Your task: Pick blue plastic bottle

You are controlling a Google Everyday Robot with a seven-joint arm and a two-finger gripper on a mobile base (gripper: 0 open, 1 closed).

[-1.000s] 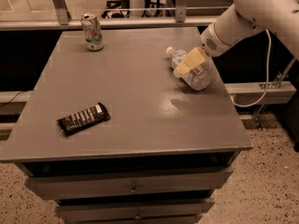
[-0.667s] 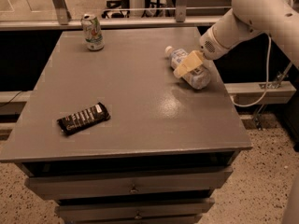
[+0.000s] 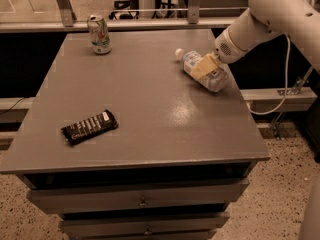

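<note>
On my one camera view, the claw (image 3: 202, 67) sits at the far right part of the desk (image 3: 150, 109), right on the blue plastic bottle (image 3: 215, 79). Its yellowish end lies across the bottle's middle, touching the plastic there. I cannot tell whether the claw is spread around the bottle or clamped onto it; from this angle the bottle's body and the claw's end overlap.

The bottle lies on its side on the desk surface, not upright. Its long axis runs on a diagonal: the small white cap (image 3: 178, 52) points toward the far left, and the clear base points toward the near right, close to the desk's right edge. The pale label shows between the cap and the claw.

The white arm (image 3: 260, 19) comes in from the upper right corner of my view, well above the desk, and slopes down and to the left, with the wrist ending at the bottle. A white cable (image 3: 286, 79) hangs down beside the arm, off the desk's right side.

Well apart from the bottle, a green-and-white can (image 3: 99, 34) stands upright near the far left corner. A black snack bar (image 3: 89, 127) lies flat near the left edge on the near half, angled slightly. Below the desk top I see drawer fronts (image 3: 140, 196).
</note>
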